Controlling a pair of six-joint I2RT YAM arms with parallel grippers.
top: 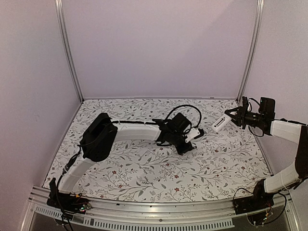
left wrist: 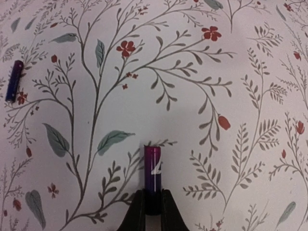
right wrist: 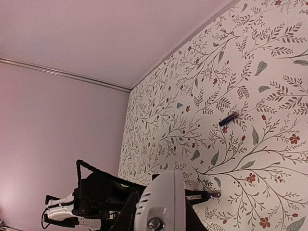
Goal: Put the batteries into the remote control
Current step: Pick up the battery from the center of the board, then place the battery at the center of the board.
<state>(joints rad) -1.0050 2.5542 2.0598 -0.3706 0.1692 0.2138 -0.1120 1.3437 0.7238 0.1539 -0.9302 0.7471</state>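
Our left gripper (left wrist: 153,206) is clamped on the rear end of one battery (left wrist: 152,168). The purple cylinder sticks straight out ahead of the fingers, its long axis in line with them, and most of its length is free above the flowered table (top: 144,173).

The second battery (left wrist: 14,80) lies loose on the table, well off to the left and ahead in the left wrist view. Nothing touches it.

Our right gripper (top: 234,117) is closed on one end of the remote control (top: 221,123) and holds it clear of the table near the far right corner. In the top view the remote's long axis runs slantwise from those fingers down towards the left gripper, so its free end faces us.

The remote sits to the right of the held battery and a little farther back, near but apart. The left arm carries the battery, so we judge it must close that gap and turn the battery to lie along the remote. We cannot tell from any view whether the battery bay is open or which face it is on.
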